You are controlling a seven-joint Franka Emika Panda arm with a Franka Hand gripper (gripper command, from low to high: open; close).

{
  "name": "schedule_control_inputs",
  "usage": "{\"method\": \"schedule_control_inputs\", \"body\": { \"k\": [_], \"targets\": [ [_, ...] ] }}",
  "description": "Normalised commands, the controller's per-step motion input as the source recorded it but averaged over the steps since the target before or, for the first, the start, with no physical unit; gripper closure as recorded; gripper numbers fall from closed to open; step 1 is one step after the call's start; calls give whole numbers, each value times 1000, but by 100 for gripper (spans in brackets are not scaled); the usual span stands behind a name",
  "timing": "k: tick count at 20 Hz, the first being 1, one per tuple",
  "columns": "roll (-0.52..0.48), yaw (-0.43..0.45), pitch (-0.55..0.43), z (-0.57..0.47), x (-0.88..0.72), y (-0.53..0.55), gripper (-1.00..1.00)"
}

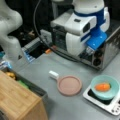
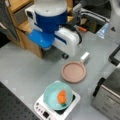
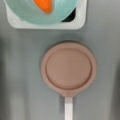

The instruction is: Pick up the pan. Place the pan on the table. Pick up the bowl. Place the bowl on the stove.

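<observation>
Pan (image 1: 69,85) is lying flat on the grey counter (image 1: 75,67), just beside the stove (image 1: 100,100), its white handle pointing away from the burner. Bowl (image 2: 58,96) is sitting on the stove in both front views, an orange thing (image 2: 61,97) inside it. Judging by this, both placings are looking finished. End effector (image 1: 89,51) is hanging high above the counter, touching nothing; its fingers are spread wide. Wrist view is looking straight down on the pan, so the arm is hovering over it.
</observation>
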Motion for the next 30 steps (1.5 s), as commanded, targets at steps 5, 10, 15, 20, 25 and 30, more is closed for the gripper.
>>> {"method": "schedule_control_inputs", "body": {
  "k": [5,10,15,20,25,30],
  "targets": [
    [12,134,-20,-105,-376,-12,-100],
    [13,114,-57,-121,-576,-30,-100],
    [12,111,-148,-202,-719,-37,-100],
    [11,121,-211,-207,-670,-35,-100],
    [13,129,-257,-213,-524,-20,-100],
    [14,132,-275,-250,-379,-13,-100]
  ]
}}
